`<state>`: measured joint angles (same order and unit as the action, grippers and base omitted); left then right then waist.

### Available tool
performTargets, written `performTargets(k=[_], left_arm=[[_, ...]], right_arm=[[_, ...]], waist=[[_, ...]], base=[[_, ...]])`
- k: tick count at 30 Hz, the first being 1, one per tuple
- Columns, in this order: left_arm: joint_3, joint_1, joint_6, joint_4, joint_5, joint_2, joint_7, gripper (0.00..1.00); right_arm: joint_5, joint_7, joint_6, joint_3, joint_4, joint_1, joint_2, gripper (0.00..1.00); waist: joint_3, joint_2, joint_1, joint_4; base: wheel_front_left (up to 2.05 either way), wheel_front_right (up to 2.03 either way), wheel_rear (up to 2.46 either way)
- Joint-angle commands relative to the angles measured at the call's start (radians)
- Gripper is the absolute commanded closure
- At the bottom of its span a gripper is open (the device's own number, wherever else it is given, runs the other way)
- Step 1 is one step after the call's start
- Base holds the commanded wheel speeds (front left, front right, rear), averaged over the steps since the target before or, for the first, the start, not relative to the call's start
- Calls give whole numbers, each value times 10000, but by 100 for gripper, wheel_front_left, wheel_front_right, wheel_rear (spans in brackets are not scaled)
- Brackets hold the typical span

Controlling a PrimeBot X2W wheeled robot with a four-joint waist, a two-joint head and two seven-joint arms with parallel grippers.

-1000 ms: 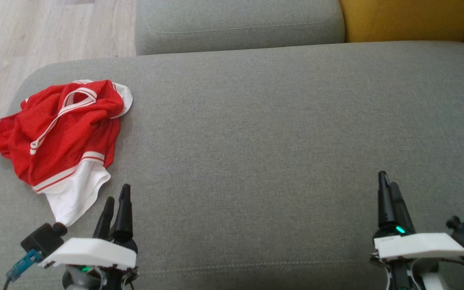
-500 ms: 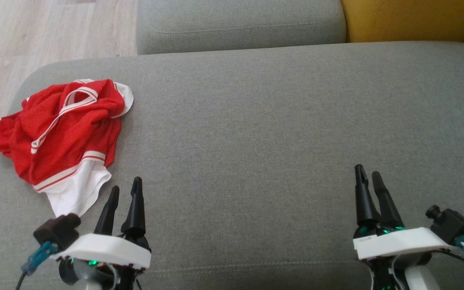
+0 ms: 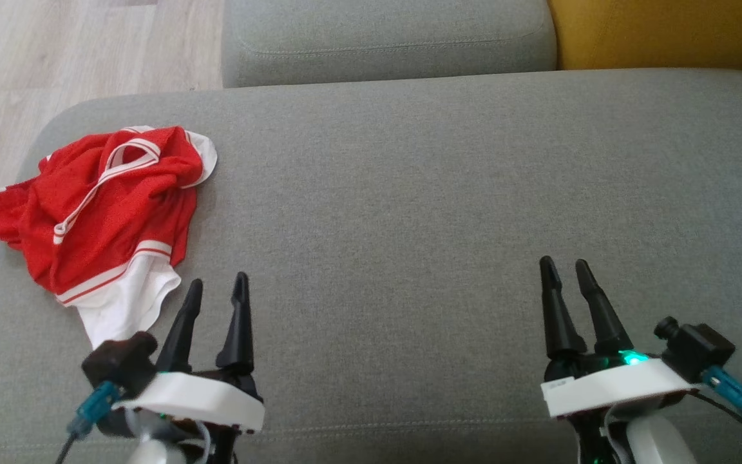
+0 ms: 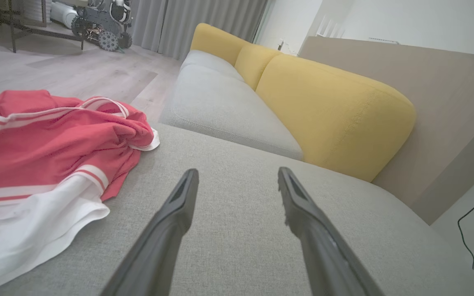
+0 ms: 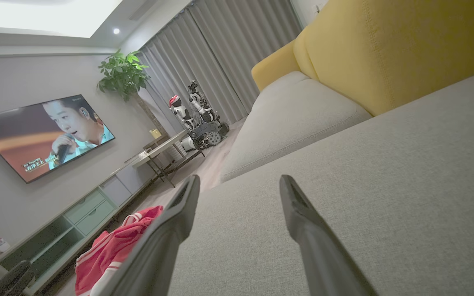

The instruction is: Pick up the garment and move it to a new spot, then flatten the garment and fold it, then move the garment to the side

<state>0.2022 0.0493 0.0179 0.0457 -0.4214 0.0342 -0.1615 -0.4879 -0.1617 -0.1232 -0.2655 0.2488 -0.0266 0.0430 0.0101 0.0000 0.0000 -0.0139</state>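
Observation:
The garment (image 3: 100, 219) is a crumpled red jersey with white trim and a white hem, lying on the left end of the grey cushion (image 3: 409, 193). In the left wrist view the garment (image 4: 43, 152) lies to the left of the fingers. In the right wrist view the garment (image 5: 113, 246) peeks out at the lower left. My left gripper (image 3: 216, 290) hovers open just right of the white hem, nothing between its fingers. My right gripper (image 3: 565, 269) stands open over bare cushion at the lower right, far from the garment.
A second grey seat cushion (image 3: 384, 38) lies beyond, with a yellow back cushion (image 3: 661, 32) at the top right. Wooden floor (image 3: 55, 51) runs past the cushion's left edge. A TV (image 5: 43, 135), a low cabinet and another robot (image 5: 196, 119) stand across the room.
Both grippers have turned so that their two fingers now show side by side, and each has shifted inward: the left to the right, the right to the left. The garment has not moved.

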Motion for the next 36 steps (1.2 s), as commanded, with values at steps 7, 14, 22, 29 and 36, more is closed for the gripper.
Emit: performTargets(k=[7,14,22,29,36], left_arm=[[40,-626,181,-691,1195,124,-332,0],[230,-629,305,-917,2107,165,-537,0],[393,-571,459,-1069,2943,179,-742,0],[400,-451,631,-1095,3628,180,-946,0],[90,-231,721,-927,3361,166,-1002,0]], right_arm=[[1115,-331,-61,-565,-520,-618,63,0],[1947,-536,-65,-787,-597,-662,65,0],[2757,-740,-70,-913,-669,-631,68,0],[3602,-944,-74,-881,-728,-551,72,0],[3893,-1000,-75,-287,-541,-398,72,0]], waist=[[14,0,0,2],[91,0,0,28],[202,0,0,29],[336,0,0,1],[436,0,0,19]], base=[[0,0,0],[0,0,0],[0,0,0],[0,0,0],[0,0,0]])
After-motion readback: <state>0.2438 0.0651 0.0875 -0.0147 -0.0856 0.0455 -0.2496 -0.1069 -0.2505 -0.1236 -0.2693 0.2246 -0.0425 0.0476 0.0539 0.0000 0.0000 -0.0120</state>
